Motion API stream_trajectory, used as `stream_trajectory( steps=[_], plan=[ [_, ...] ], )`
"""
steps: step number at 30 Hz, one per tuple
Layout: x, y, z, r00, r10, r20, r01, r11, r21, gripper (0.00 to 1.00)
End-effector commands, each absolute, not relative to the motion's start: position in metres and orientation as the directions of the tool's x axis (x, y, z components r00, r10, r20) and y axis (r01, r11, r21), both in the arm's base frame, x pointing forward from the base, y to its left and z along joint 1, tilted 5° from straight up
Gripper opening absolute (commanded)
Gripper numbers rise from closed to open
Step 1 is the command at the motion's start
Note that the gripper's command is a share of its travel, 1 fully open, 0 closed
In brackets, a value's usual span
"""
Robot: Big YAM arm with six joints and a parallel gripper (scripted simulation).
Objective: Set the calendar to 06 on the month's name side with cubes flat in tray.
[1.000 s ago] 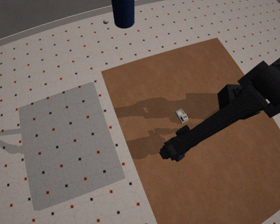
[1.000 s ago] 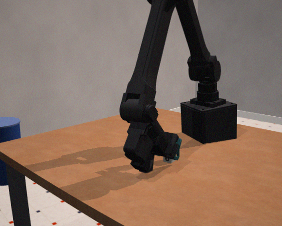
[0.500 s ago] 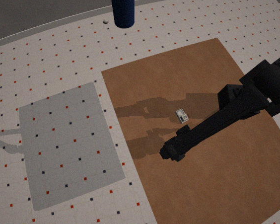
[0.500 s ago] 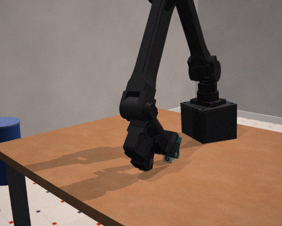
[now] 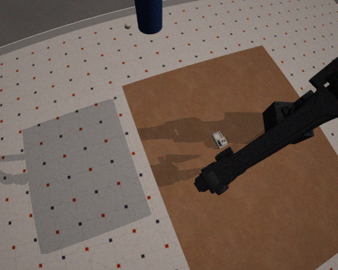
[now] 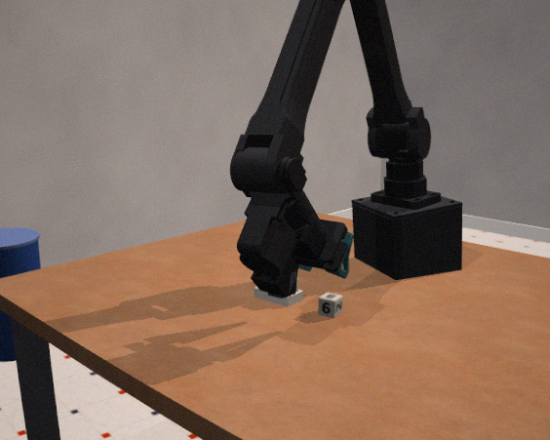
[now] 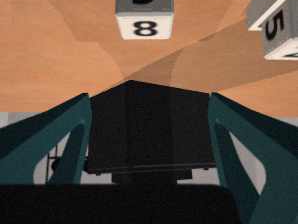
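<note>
The loose cube (image 6: 330, 304) (image 7: 144, 11) stands flat on the table beside the tray. Its side face shows an upright 6, seen inverted in the wrist view; its top shows an 8. The arm hides it in the top view. The white tray (image 5: 215, 141) (image 6: 262, 295) (image 7: 271, 10) lies flat. The other cube (image 5: 223, 140) (image 7: 280, 29) is in one end of it, with a 2 on top and a sideways 5 on a side. The month's name cannot be read. My gripper (image 6: 325, 270) (image 7: 149, 103) is open and empty, above and back from the loose cube.
The arm's black base box (image 6: 429, 241) (image 7: 150, 129) stands on the brown table (image 5: 259, 215) (image 6: 422, 361), beyond the cubes in the wrist view. The arm's wrist hangs close over the tray in the exterior view. A blue bin (image 5: 149, 11) (image 6: 11, 263) stands off the table.
</note>
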State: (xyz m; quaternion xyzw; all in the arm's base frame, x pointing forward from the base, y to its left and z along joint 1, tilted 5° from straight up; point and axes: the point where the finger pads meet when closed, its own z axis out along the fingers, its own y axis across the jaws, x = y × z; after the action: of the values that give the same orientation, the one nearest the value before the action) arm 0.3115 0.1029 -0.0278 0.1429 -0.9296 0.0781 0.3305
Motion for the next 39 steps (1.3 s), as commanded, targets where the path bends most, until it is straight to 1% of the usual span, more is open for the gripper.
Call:
stream_trajectory(
  steps=[1, 2, 5, 12, 16, 18, 25, 28, 29, 31, 33, 35, 39],
  plan=[
    [0.306, 0.106, -0.014, -0.738, -0.211, 0.64, -0.319, 0.946, -0.057, 0.64],
    [0.302, 0.105, -0.019, -0.722, -0.205, 0.661, -0.322, 0.945, -0.058, 0.64],
    [0.305, 0.107, -0.006, -0.738, -0.211, 0.64, -0.32, 0.946, -0.057, 0.64],
    [0.303, 0.106, -0.007, -0.731, -0.208, 0.649, -0.321, 0.945, -0.058, 0.64],
    [0.31, 0.108, -0.008, -0.786, -0.231, 0.574, -0.32, 0.946, -0.057, 0.64],
    [0.31, 0.108, -0.008, -0.786, -0.231, 0.574, -0.32, 0.946, -0.057, 0.64],
    [0.309, 0.108, -0.007, -0.868, -0.281, 0.409, -0.33, 0.943, -0.052, 0.64],
    [0.309, 0.108, -0.007, -0.874, -0.285, 0.395, -0.33, 0.942, -0.051, 0.64],
    [0.304, 0.106, -0.018, -0.859, -0.279, 0.429, -0.332, 0.942, -0.052, 0.64],
    [0.304, 0.106, -0.017, -0.866, -0.284, 0.413, -0.333, 0.941, -0.051, 0.64],
    [0.309, 0.108, -0.007, -0.89, -0.298, 0.344, -0.335, 0.941, -0.05, 0.64],
    [0.309, 0.108, -0.007, -0.89, -0.298, 0.344, -0.335, 0.941, -0.05, 0.64],
    [0.308, 0.107, -0.007, -0.92, -0.319, 0.226, -0.338, 0.94, -0.05, 0.64]
  ],
)
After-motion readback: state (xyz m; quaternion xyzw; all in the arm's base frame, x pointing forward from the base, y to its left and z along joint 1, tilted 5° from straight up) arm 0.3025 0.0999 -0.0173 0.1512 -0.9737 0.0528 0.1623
